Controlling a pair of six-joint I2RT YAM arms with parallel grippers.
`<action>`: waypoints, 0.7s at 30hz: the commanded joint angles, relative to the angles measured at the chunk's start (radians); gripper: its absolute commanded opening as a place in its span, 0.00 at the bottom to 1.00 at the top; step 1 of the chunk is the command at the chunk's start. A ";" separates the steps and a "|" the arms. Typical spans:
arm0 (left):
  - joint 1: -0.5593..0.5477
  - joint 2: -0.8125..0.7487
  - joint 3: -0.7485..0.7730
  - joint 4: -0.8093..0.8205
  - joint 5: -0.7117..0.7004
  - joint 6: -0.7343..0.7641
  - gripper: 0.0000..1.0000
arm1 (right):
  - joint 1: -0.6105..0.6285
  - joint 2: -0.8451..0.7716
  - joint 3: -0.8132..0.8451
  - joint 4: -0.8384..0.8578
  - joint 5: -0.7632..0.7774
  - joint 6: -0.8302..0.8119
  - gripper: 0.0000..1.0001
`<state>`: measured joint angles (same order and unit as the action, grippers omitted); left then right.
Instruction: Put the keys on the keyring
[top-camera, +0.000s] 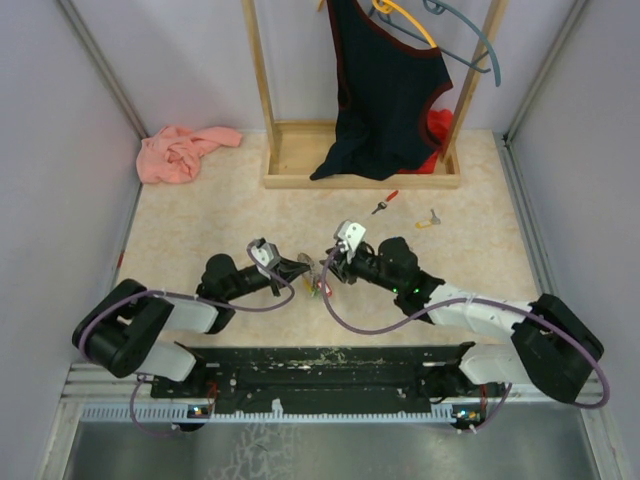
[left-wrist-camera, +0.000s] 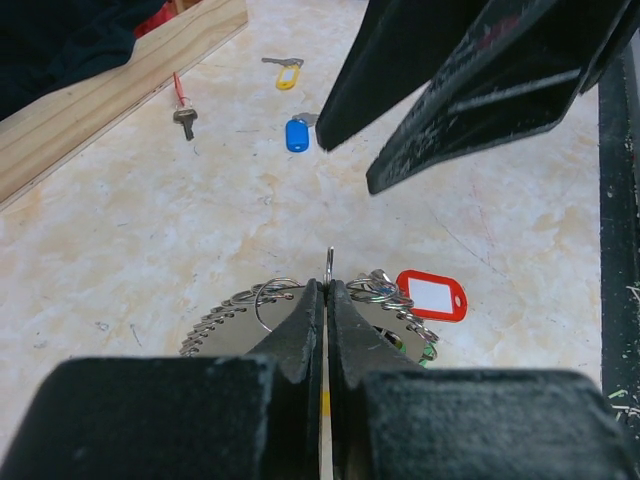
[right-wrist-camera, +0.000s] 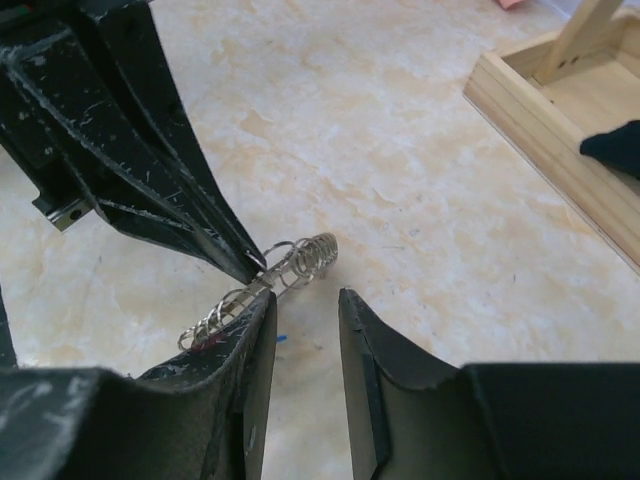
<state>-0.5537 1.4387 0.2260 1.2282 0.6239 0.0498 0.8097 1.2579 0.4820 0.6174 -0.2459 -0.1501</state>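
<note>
The keyring (left-wrist-camera: 232, 313) is a grey ridged loop with small rings and a red tag (left-wrist-camera: 432, 296); it lies between both grippers at the table's middle (top-camera: 319, 286). My left gripper (left-wrist-camera: 327, 287) is shut on one thin ring of it. My right gripper (right-wrist-camera: 305, 305) is open, its left finger beside the keyring (right-wrist-camera: 300, 262), and it holds nothing. In the left wrist view, a red key (left-wrist-camera: 184, 116), a blue key (left-wrist-camera: 297, 134) and a yellow key (left-wrist-camera: 286, 74) lie loose beyond. The top view shows the red key (top-camera: 385, 203) and the yellow key (top-camera: 428, 218).
A wooden rack base (top-camera: 300, 150) stands at the back, with a dark garment (top-camera: 390, 90) hanging over it. A pink cloth (top-camera: 185, 150) lies at the back left. The rack's wooden edge shows in the right wrist view (right-wrist-camera: 545, 130).
</note>
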 joint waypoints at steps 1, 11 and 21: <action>0.006 -0.042 -0.008 -0.021 -0.025 0.018 0.01 | 0.006 -0.096 0.090 -0.248 0.110 0.062 0.34; 0.009 -0.065 -0.006 -0.058 -0.003 0.005 0.01 | -0.036 -0.169 0.179 -0.696 0.303 0.274 0.41; 0.024 -0.078 -0.027 -0.066 -0.060 -0.083 0.01 | -0.154 -0.191 0.180 -0.942 0.392 0.460 0.47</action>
<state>-0.5377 1.3891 0.2165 1.1416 0.6193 0.0216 0.6918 1.1099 0.6228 -0.2150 0.0849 0.2108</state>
